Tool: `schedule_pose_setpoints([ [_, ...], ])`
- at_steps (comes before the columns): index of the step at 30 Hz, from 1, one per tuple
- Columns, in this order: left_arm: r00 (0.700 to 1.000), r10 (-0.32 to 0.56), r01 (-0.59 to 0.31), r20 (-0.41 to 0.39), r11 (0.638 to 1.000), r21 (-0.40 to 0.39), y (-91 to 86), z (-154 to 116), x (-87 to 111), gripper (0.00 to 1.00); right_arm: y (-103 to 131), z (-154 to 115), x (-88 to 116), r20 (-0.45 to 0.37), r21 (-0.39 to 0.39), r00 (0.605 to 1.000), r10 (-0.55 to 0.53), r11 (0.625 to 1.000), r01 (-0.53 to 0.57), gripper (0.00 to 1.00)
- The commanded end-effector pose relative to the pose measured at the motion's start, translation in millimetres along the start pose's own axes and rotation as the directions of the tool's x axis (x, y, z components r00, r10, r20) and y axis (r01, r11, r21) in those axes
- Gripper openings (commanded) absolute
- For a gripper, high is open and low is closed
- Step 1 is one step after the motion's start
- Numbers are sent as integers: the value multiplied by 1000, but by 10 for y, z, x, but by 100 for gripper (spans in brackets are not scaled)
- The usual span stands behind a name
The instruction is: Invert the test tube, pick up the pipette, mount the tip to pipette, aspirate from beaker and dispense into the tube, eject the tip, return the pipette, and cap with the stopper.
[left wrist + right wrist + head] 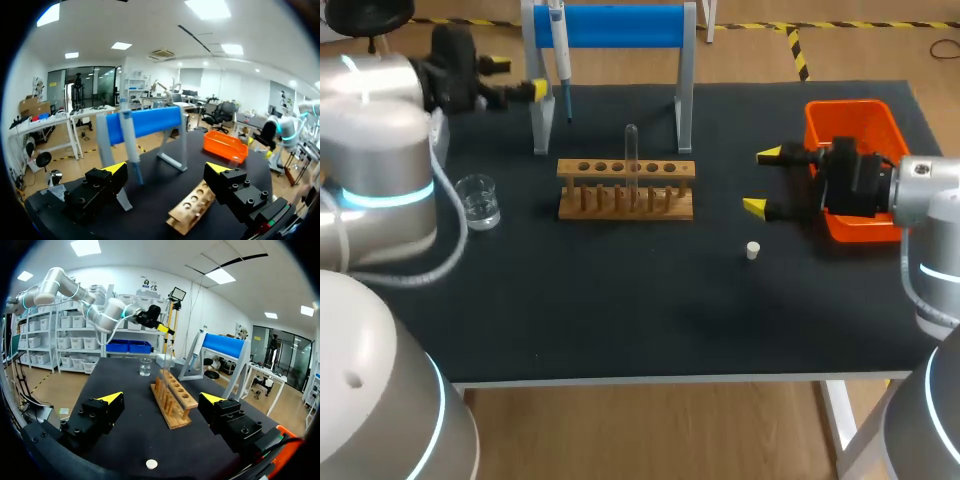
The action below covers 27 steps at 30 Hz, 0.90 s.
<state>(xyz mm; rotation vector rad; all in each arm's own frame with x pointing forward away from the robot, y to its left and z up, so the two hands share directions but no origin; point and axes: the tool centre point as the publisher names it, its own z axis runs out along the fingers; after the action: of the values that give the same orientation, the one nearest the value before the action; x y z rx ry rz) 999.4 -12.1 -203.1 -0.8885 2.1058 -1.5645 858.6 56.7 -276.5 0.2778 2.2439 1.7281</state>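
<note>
Desk (620, 320) first: dark matte top, pale edge along the front. At the back, stand (620, 25) with a blue crossbar, pipette (558, 60) hanging from it, long axis vertical, narrow end down. Dead centre, wooden rack (626, 188) set lengthwise across the desk, row of holes on top. Planted in it, test tube (632, 160), long axis straight up and down; cannot tell which end is up. Off to the rack's left and apart from it, clear beaker (478, 200), upright. On bare desk to the rack's right, small white stopper (753, 250), lying alone. Far right, orange bin (850, 130), partly hidden by the right arm.

Left end effector (520, 78) up at the back left, near the pipette, fingers released, nothing between them. Right end effector (761, 181) in front of the bin, pointing toward the rack, fingers spread wide, gripping nothing, stopper just beside it.
</note>
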Motion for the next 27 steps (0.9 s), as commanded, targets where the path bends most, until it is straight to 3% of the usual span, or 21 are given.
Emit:
schedule_pose_setpoints([
  [1, 999, 50, -48, -10, 990, 134, 274, -306, 529, 100, -4, -6, 7, 2, 0, 1000, 0, 1000, 0, 100],
  [5, 993, 109, -103, -54, 988, 111, 418, -343, 806, 100, -4, -6, 7, 2, 0, 1000, 0, 1000, 0, 100],
  [12, 985, 145, -136, -98, 987, 88, 671, -354, 1072, 100, -4, -6, 7, 2, 0, 1000, 0, 1000, 0, 100],
  [19, 980, 164, -154, -113, 984, 92, 793, -378, 1168, 100, -4, -6, 7, 2, 0, 1000, 0, 1000, 0, 100],
  [27, 977, 173, -161, -122, 982, 97, 803, -402, 1176, 100, -4, -6, 7, 2, 0, 1000, 0, 1000, 0, 100],
])
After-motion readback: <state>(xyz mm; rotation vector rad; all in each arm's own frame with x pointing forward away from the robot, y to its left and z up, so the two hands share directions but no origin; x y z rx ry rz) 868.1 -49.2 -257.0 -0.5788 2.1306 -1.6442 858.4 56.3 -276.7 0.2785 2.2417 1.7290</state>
